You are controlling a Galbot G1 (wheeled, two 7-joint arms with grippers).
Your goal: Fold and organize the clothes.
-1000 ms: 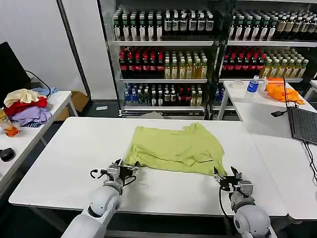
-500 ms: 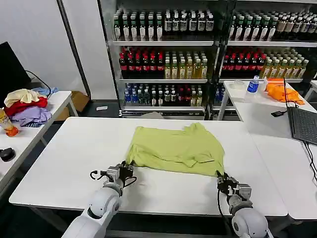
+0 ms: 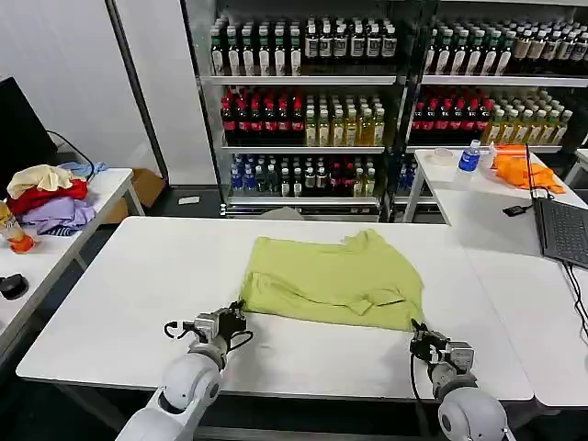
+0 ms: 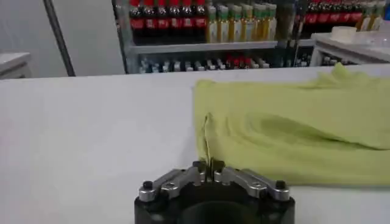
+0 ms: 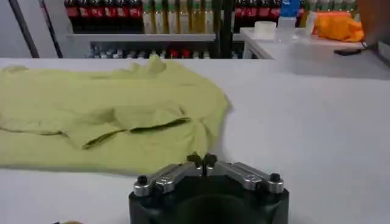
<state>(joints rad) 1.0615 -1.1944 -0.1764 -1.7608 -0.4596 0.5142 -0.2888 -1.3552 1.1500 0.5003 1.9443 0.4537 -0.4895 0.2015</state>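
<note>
Head view — lime T-shirt (image 3: 333,281) lies flat between left tool (image 3: 235,317) and right tool (image 3: 421,338); both clenched on its near corners.

Left gripper (image 3: 232,321) and right gripper (image 3: 421,338): black bodies, silver bolted finger links, black cables; arms rounded, pale grey.

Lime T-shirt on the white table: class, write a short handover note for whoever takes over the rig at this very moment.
Left gripper: shut, at the T-shirt's near left corner.
Right gripper: shut, at the near right corner.
T-shirt: lies mid-table, partly folded, one sleeve turned over on top.
Done: a first fold, by the look of it.
Left: finish folding, smooth it, put it away.
</note>
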